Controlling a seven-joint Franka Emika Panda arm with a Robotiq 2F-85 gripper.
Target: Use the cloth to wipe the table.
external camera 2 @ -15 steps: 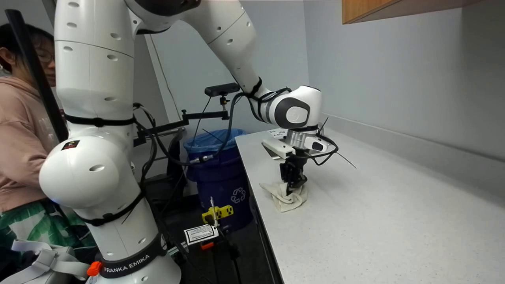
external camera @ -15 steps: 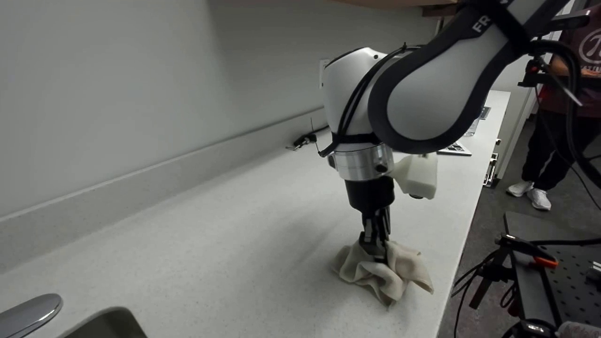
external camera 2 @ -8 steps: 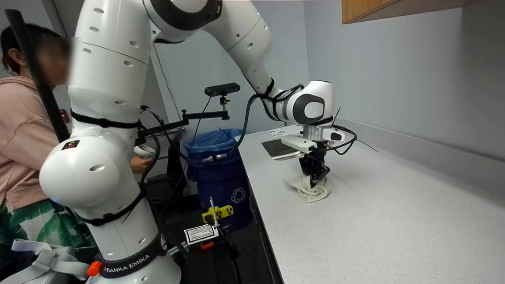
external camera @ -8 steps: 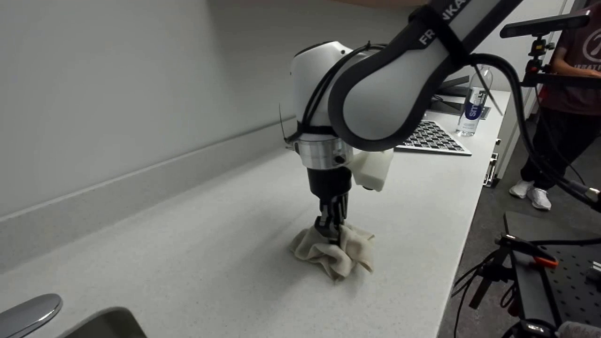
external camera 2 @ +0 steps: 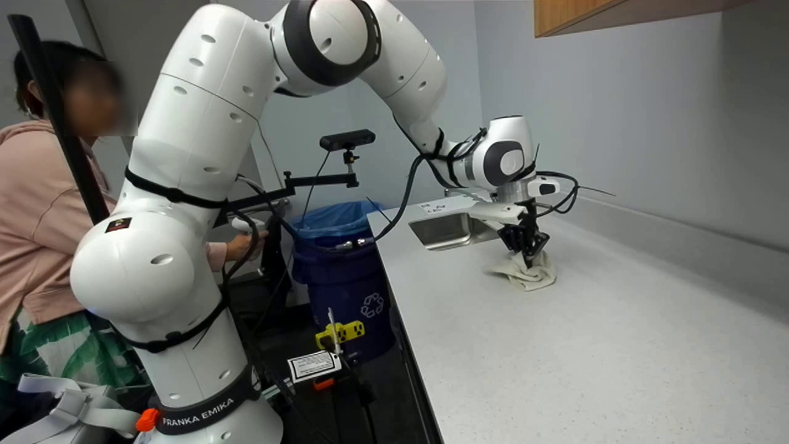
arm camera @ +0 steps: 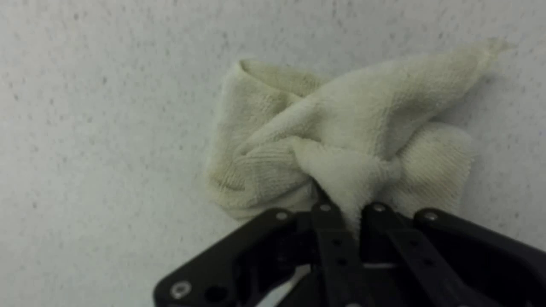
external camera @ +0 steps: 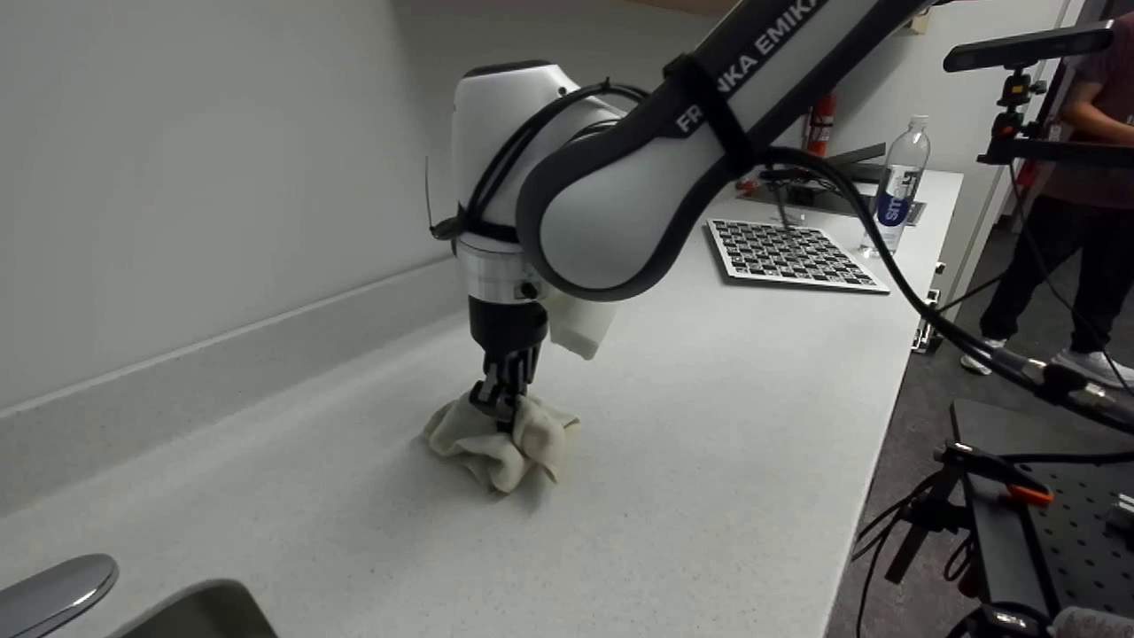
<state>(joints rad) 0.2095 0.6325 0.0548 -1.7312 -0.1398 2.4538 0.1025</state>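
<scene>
A crumpled cream cloth lies on the white speckled table; cloth (external camera: 542, 436) and table (external camera: 673, 532) show in an exterior view. In another exterior view the cloth (external camera 2: 535, 280) lies on the table (external camera 2: 585, 357) nearer the camera than the metal basin. My gripper (external camera: 503, 420) points down into the middle of the cloth and is shut on a bunched fold. In the wrist view the cloth (arm camera: 349, 115) spreads on the table around the gripper (arm camera: 353, 213), with a fold pinched between the fingers. The fingertips are hidden in the cloth.
A wall (external camera: 221, 177) with a low backsplash runs along the table. A sink (external camera: 208, 611) and faucet (external camera: 58, 587) stand at one end. A checkered board (external camera: 788, 255) and a bottle (external camera: 898, 186) stand at the other. A blue bin (external camera 2: 339, 296) stands beside the table.
My gripper has moved steadily with the cloth across the table, away from the front edge and toward the wall. The cloth has stayed in its grip and on the surface.
</scene>
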